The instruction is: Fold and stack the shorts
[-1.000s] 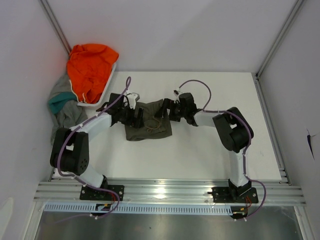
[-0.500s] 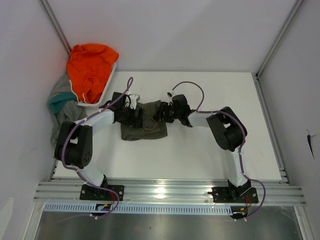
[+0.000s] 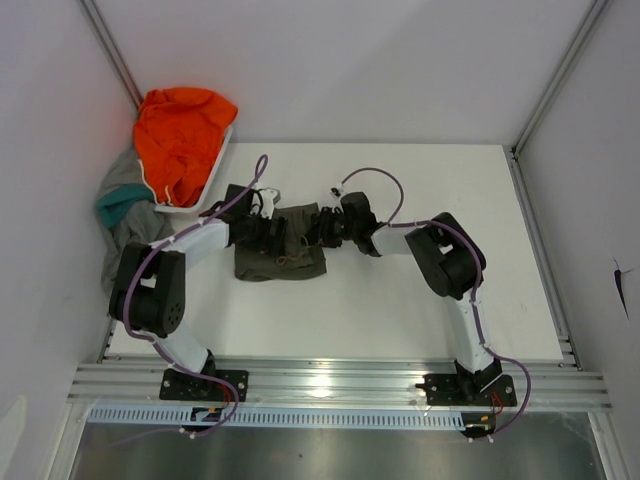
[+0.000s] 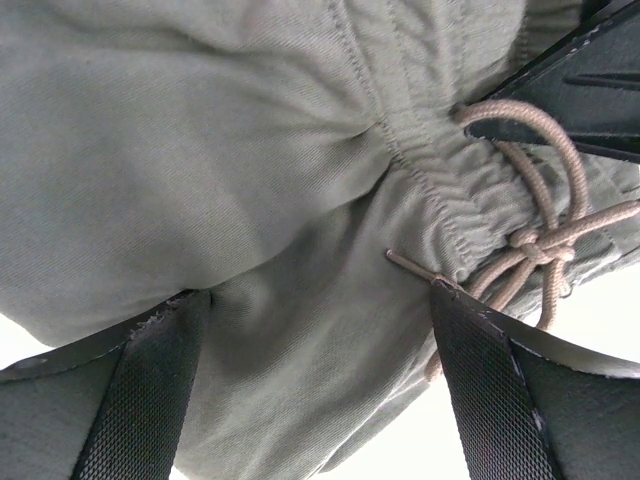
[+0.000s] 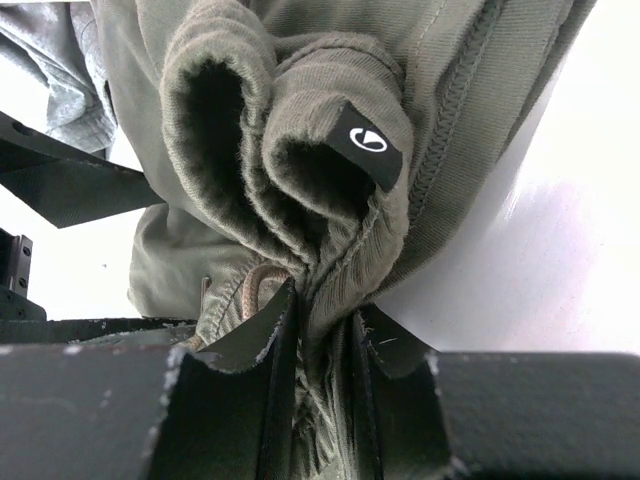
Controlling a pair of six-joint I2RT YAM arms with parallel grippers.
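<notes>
Right claw point(image 5: 322, 335) clenched on bunched olive shorts point(image 5: 330, 90), left claw point(image 4: 315, 340) spread over them.

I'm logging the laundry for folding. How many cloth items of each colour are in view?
olive green shorts: 1
orange garment: 1
teal garment: 1
grey garment: 1
Total: 4 that show; the bunched ones at the left may hide more.
</notes>
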